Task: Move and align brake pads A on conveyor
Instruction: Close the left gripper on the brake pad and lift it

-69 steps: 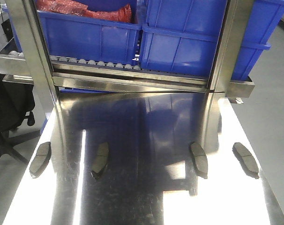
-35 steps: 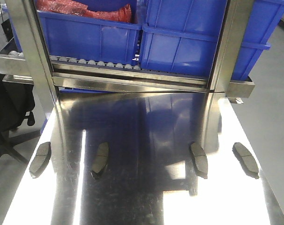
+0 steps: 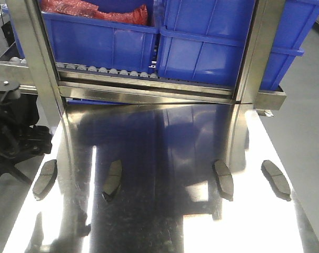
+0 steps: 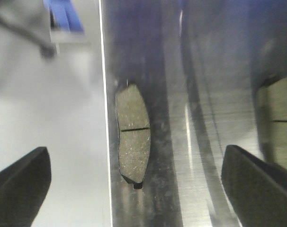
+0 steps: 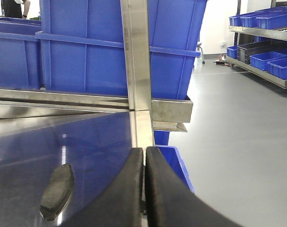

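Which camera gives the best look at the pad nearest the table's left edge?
The left wrist view: the leftmost pad fills the middle, face up, groove clear. The front view shows it small and slanted. The right wrist view shows only a different pad, side-on.

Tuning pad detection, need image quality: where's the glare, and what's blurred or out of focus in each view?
Front view: white glare patches on the steel tabletop, plus reflections of the blue bins. Left wrist: centre pad sharp, pad at right edge smeared. Right wrist: shut claw fills foreground, lower-left pad dark.
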Motion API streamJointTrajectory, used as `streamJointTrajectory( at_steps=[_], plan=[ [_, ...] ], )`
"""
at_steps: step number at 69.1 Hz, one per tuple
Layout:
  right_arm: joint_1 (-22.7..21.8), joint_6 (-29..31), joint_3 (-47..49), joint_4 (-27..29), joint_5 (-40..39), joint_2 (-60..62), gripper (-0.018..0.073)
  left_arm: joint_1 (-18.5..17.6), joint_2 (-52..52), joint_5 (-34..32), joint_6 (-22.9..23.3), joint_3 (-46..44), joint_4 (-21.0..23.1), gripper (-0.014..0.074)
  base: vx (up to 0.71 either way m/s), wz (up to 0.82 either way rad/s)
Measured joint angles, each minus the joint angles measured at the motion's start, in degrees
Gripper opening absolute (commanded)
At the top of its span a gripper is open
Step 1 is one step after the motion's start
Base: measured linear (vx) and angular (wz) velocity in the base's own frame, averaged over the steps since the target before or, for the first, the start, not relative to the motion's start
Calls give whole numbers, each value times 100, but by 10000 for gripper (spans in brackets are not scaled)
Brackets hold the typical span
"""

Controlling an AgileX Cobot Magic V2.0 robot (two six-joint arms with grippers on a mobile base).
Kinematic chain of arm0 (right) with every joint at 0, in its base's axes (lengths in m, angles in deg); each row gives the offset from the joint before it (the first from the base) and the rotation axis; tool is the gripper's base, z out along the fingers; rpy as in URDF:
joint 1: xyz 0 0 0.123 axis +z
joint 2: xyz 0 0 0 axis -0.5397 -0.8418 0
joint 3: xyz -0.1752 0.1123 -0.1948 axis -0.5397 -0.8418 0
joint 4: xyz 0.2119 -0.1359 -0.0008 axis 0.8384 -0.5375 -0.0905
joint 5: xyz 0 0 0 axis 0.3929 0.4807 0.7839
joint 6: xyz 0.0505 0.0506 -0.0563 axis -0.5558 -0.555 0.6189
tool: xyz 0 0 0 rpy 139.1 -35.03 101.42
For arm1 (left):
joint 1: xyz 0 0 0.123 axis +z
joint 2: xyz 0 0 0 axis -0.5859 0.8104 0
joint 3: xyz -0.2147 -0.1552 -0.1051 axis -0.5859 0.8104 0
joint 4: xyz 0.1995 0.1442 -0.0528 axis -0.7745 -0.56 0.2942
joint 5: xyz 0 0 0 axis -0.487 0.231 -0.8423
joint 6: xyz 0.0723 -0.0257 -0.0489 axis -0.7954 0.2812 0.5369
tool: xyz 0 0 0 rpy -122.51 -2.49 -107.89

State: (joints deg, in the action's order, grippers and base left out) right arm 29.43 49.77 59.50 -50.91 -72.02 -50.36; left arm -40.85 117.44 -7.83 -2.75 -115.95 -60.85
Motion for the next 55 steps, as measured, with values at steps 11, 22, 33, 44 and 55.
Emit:
streamJointTrajectory(
  at_steps=[11, 22, 33, 44, 55],
  plan=[
    [0, 0, 0, 0, 0, 0, -1, 0, 858, 505, 75, -583, 0, 662, 0, 0],
    [0, 0, 0, 0, 0, 0, -1, 0, 1500, 656, 93, -828, 0, 636, 0, 0],
    [0, 0, 0, 0, 0, 0, -1, 0, 1805, 721, 92, -845, 4, 611, 0, 0],
    [0, 0, 0, 0, 0, 0, -1, 0, 1945, 765, 92, -845, 4, 603, 0, 0],
    [0, 0, 0, 0, 0, 0, -1, 0, 2036, 758, 97, -862, 6, 589, 0, 0]
  ],
)
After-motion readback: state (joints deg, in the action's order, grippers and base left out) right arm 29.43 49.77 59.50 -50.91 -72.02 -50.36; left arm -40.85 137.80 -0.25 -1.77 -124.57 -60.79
